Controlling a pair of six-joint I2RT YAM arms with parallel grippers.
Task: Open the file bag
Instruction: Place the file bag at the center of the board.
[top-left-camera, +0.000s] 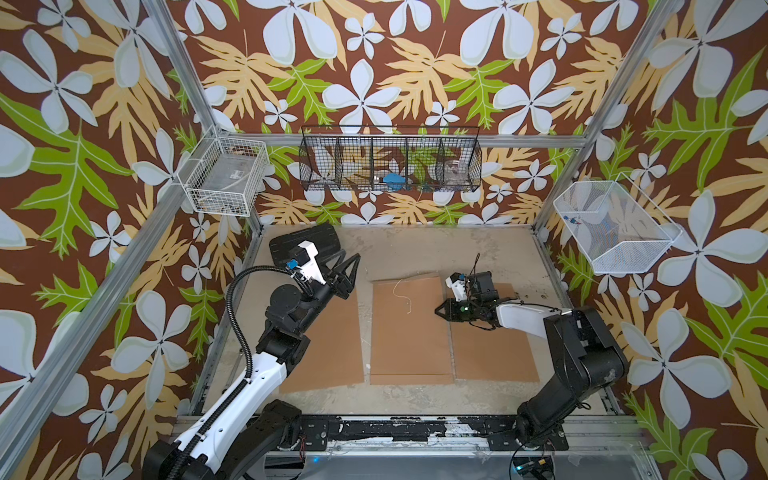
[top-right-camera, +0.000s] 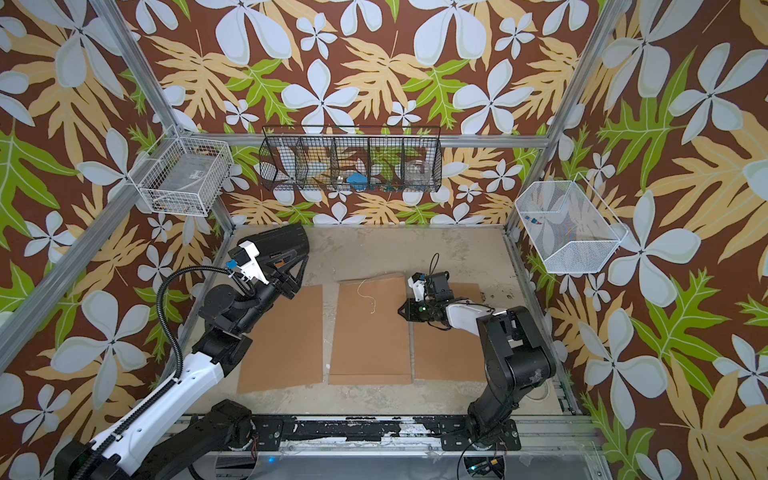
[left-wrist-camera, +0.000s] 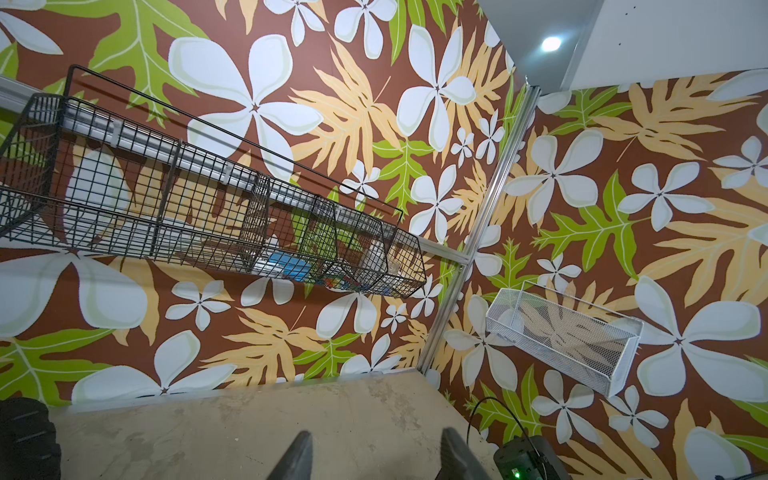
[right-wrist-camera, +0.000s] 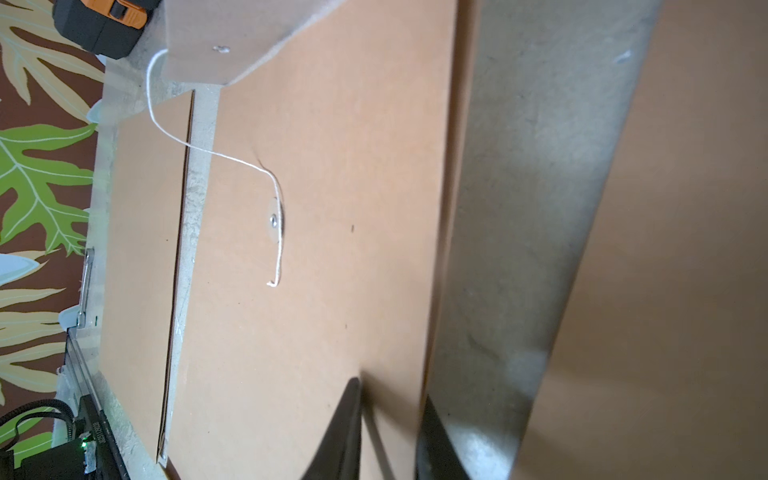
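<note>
a: which step is this? starting at the left, the left gripper (top-left-camera: 351, 260) hangs over the back corner by the black case (top-left-camera: 299, 241), jaws about half spread with nothing in them. its wrist view shows mostly wall, baskets and table (left-wrist-camera: 249, 424)

b: it's parked, i'd say. the left envelope (top-left-camera: 328, 345) lies flat, its far end hidden behind that arm. the one that matters is the middle file bag (top-left-camera: 409, 332), flat on the table between the other two

a: the string (right-wrist-camera: 208, 151) lies slack across its face, from the flap (right-wrist-camera: 216, 33) down to the disc (right-wrist-camera: 274, 218)

b: right, and the flap stands lifted at the far end. the string's tail hugs the disc's edge though, can't tell if it's caught under it. my read: unwinding is about done and opening the flap is the step in hand

a: and the right gripper (top-left-camera: 438, 310)?

b: low at the bag's right edge, pointing left, jaws a narrow slit, holding nothing. the right envelope (top-left-camera: 490, 345) lies under that arm

a: next move?

b: probably get a finger under the raised flap and fold it back, checking the string comes free. thin card like that likely buckles if pinched hard
</note>
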